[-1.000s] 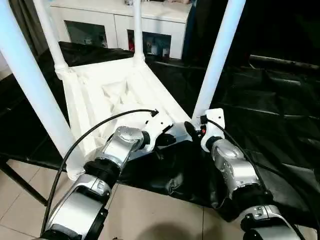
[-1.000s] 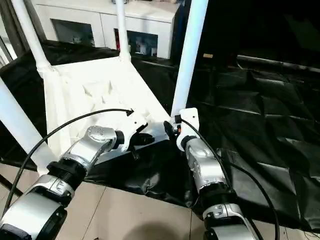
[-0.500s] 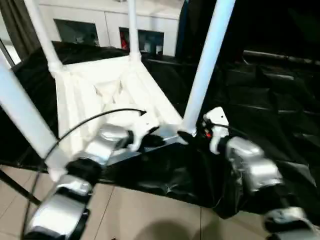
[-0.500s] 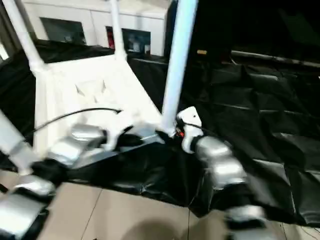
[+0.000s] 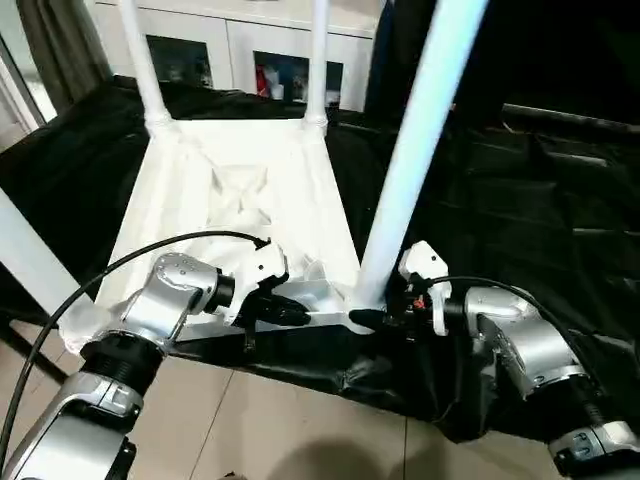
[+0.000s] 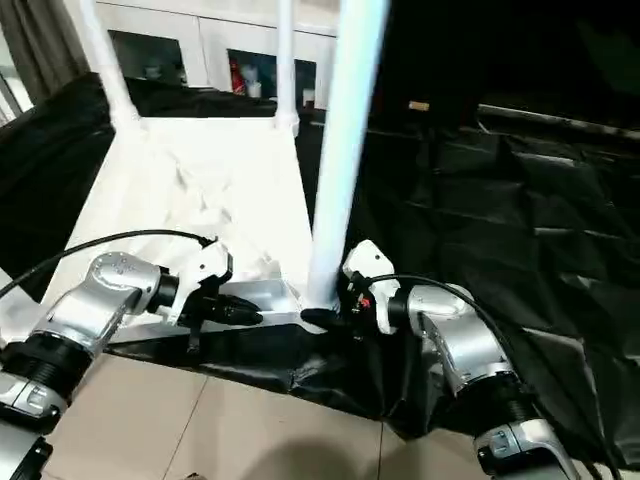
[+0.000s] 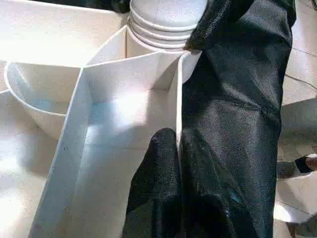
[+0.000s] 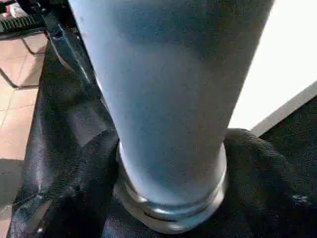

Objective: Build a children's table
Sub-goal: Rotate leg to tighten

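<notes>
Children's table (image 5: 240, 190) upside down on black sheet (image 5: 520, 200), legs up; left gripper (image 5: 290, 312) clenched on near rim wall; right gripper (image 5: 375, 319) spread around base of near leg (image 5: 400, 180), grasp uncertain; plastic looks light, stiff, slick; hold ribs or leg base.

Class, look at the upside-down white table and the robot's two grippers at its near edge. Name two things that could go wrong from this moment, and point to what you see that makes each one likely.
1. The left gripper pinches only the table top's thin edge wall; it might slip or flex the plastic.
2. The right gripper sits at the base of the near leg, whose threads show above the socket. If not fully screwed in, the tall leg may wobble or cross-thread.
</notes>
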